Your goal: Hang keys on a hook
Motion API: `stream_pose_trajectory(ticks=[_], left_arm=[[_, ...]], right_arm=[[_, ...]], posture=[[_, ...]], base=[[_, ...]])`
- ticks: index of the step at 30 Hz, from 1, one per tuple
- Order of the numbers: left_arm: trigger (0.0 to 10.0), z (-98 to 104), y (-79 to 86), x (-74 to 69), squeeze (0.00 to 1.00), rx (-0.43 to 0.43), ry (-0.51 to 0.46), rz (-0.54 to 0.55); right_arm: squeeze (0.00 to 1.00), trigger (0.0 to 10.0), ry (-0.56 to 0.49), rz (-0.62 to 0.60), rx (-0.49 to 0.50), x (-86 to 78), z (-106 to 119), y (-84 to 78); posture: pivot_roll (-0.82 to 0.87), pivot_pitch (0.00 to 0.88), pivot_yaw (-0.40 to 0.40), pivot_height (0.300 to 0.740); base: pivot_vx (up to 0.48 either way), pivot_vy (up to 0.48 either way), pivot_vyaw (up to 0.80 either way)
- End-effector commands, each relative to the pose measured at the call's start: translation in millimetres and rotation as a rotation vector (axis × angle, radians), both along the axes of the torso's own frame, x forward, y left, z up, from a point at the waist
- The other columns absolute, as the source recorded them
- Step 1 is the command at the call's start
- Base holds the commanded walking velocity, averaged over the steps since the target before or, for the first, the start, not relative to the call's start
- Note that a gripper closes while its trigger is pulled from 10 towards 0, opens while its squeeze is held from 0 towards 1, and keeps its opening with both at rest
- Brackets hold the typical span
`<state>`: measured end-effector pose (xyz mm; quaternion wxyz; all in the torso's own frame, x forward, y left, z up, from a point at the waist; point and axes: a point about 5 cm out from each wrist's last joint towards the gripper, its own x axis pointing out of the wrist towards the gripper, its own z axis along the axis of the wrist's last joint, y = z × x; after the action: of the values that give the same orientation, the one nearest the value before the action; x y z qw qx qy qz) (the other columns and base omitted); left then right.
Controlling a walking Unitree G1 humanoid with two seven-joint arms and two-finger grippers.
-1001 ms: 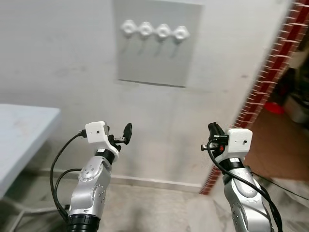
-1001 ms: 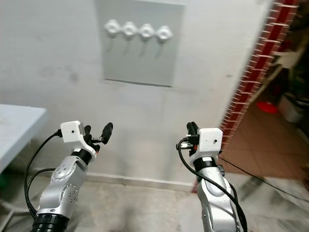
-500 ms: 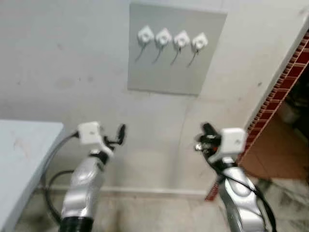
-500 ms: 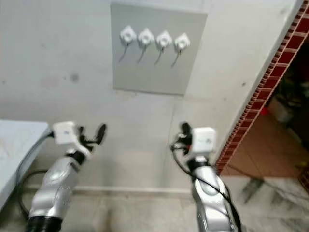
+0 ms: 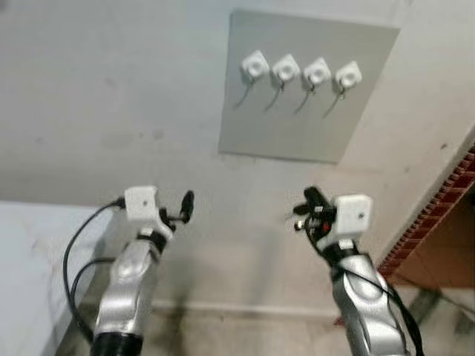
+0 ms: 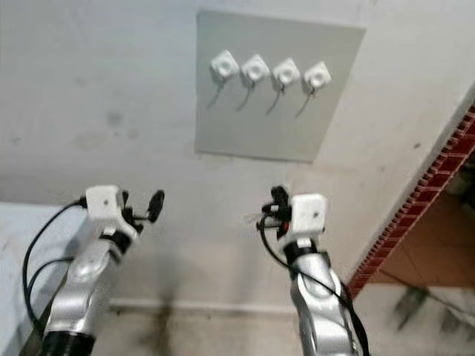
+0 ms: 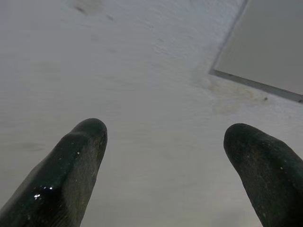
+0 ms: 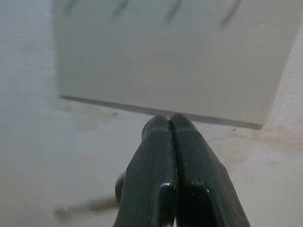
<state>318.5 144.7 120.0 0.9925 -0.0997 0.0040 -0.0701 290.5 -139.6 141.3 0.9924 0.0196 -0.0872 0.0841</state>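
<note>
Hooks on grey wall panel; left fingers spread, right fingers pressed together.

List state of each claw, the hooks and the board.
left claw: open, holding nothing, aimed at the wall
right claw: shut on a metal piece, probably the keys, below the board
hooks: four in a row, all bare
board: fixed flat to the wall

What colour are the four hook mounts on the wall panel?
White, on a grey panel; the hook mounts show best in the left eye view.
</note>
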Motion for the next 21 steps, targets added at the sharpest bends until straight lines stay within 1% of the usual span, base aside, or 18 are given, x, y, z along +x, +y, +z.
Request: stream_pose_trajectory(ticks=[1, 5, 7, 9, 12, 14, 15, 18, 19, 20, 21], left_arm=[[10.0, 4, -13.2, 1.8, 0.0, 0.008, -0.012, -0.042], [10.0, 4, -14.8, 1.4, 0.0, 0.005, -0.013, -0.051], [10.0, 4, -16.4, 1.4, 0.0, -0.025, -0.003, -0.054], [10.0, 5, -17.8, 0.7, 0.0, -0.047, -0.015, -0.061], [10.0, 9, -20.5, 0.4, 0.0, -0.03, -0.031, -0.068], [10.0, 14, -24.5, -0.6, 0.0, -0.016, -0.063, -0.096], [10.0, 19, -28.3, -1.3, 0.0, 0.013, -0.092, -0.12], [10.0, 26, -35.4, -2.4, 0.0, 0.009, -0.121, -0.163], [10.0, 31, -41.4, -3.1, 0.0, 0.022, -0.142, -0.195], [10.0, 32, -42.8, -3.1, 0.0, 0.026, -0.146, -0.202], [10.0, 37, -47.9, -4.2, 0.0, 0.019, -0.161, -0.237]], right_arm=[[0.0, 10.0, -0.016, -0.043, -0.01, -0.5, 4, -11.9], [0.0, 10.0, -0.015, -0.043, -0.008, -0.9, 3, -11.2], [0.0, 10.0, -0.015, -0.042, -0.008, -0.7, 3, -10.5], [0.0, 10.0, -0.015, -0.042, -0.009, -0.4, 4, -10.5], [0.0, 10.0, -0.015, -0.04, -0.008, -0.3, 4, -10.6], [0.0, 10.0, -0.014, -0.03, -0.005, 0.1, 4, -10.1], [0.0, 10.0, -0.014, -0.016, -0.001, 1.1, 5, -9.1], [0.0, 10.0, -0.024, 0.018, 0.005, 3.5, 8, -6.2], [0.0, 10.0, -0.034, 0.055, 0.003, 5.6, 12, -3.0], [0.0, 10.0, -0.036, 0.063, 0.003, 6.1, 12, -2.3], [0.0, 10.0, -0.047, 0.074, -0.001, 8.7, 16, -1.2]], posture=[[0.04, 0.0, -0.067, 0.74], [0.04, 0.0, -0.067, 0.74], [0.04, 0.0, -0.066, 0.74], [0.04, 0.0, -0.065, 0.74], [0.04, 0.0, -0.063, 0.74], [0.04, 0.0, -0.064, 0.74], [0.04, 0.0, -0.062, 0.74], [0.03, 0.0, -0.061, 0.74], [0.04, 0.0, -0.062, 0.74], [0.04, 0.0, -0.062, 0.74], [0.04, 0.0, -0.061, 0.74]], base=[[0.48, 0.0, 0.0], [0.458, 0.0, 0.0], [0.328, 0.0, 0.0], [0.0, 0.0, 0.0], [0.0, 0.0, 0.0], [0.0, 0.0, 0.0], [0.0, 0.0, 0.0], [0.0, 0.0, 0.0], [0.0, 0.0, 0.0], [0.0, 0.0, 0.0], [0.0, 0.0, 0.0]])
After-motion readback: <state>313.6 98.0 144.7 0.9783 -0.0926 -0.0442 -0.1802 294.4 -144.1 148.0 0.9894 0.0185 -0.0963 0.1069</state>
